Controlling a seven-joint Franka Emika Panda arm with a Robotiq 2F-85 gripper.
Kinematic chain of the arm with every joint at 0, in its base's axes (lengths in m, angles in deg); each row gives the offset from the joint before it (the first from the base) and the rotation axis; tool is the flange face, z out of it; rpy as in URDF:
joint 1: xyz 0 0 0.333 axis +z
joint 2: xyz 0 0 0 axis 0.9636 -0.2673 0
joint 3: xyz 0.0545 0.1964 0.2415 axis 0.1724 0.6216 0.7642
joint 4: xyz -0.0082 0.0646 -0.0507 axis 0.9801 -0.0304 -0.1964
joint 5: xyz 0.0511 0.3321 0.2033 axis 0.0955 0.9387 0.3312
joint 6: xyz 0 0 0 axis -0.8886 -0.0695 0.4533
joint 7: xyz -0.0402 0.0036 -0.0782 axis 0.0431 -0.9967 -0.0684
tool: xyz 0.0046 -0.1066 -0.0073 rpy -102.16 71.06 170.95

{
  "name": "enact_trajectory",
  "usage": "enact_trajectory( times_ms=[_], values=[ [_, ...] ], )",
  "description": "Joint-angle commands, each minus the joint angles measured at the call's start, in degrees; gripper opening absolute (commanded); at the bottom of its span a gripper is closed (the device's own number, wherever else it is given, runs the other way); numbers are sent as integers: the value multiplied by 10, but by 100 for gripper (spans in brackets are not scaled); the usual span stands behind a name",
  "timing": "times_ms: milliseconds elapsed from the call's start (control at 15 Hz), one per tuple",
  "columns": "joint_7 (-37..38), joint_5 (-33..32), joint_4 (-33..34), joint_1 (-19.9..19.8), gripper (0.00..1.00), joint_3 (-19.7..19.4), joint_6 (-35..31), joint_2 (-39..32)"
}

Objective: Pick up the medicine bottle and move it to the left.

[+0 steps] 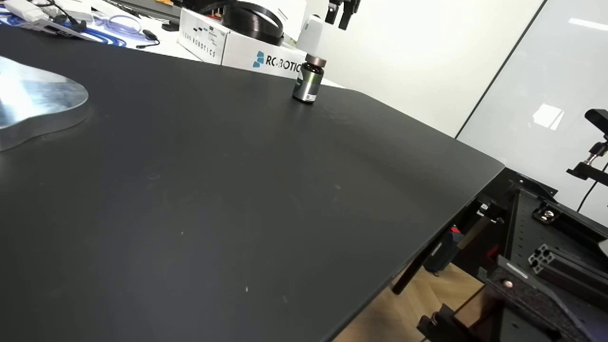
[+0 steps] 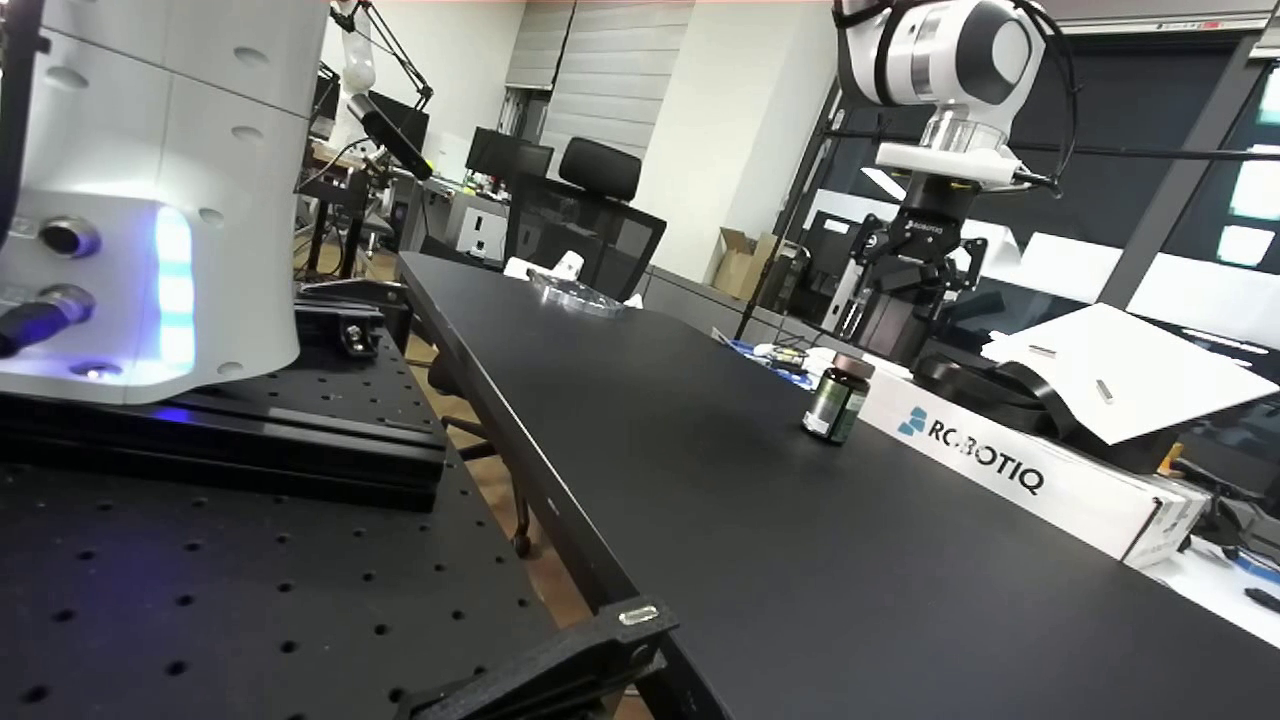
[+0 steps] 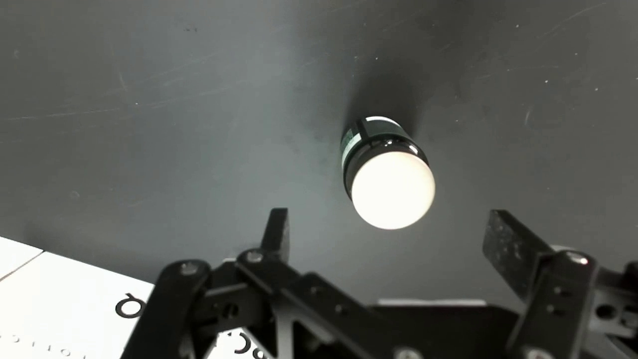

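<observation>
The medicine bottle (image 1: 307,85) stands upright on the black table near its far edge, with a dark body, a greenish-silver label and a brownish cap. It also shows in an exterior view (image 2: 836,405), beside the white Robotiq box. In the wrist view the bottle (image 3: 391,187) is seen from above, its cap glaring white. My gripper (image 3: 388,214) is open and empty, with a finger to each side of the cap in that picture. The gripper hangs above the table, over the bottle's height and apart from it, in both exterior views (image 1: 337,21) (image 2: 876,325).
The white Robotiq box (image 2: 985,460) lies along the table's far edge, close to the bottle, with black items and a white sheet on top. A shiny flat plate (image 1: 42,102) lies on the table (image 1: 228,190). Cables (image 1: 118,28) lie beyond the edge.
</observation>
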Motion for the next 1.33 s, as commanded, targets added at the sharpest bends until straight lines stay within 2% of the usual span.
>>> enact_trajectory(
  times_ms=[0,800,867,933,1133,1267],
  values=[
    [-13,6,-12,-12,100,6,-29,-17],
    [-15,5,0,-10,100,20,-57,-78],
    [-18,3,-2,-11,75,20,-73,-81],
    [-24,4,-7,-12,74,22,-94,-82],
    [-39,5,-16,-16,51,30,-141,-88],
    [-41,4,-20,-15,39,34,-152,-85]
  ],
)
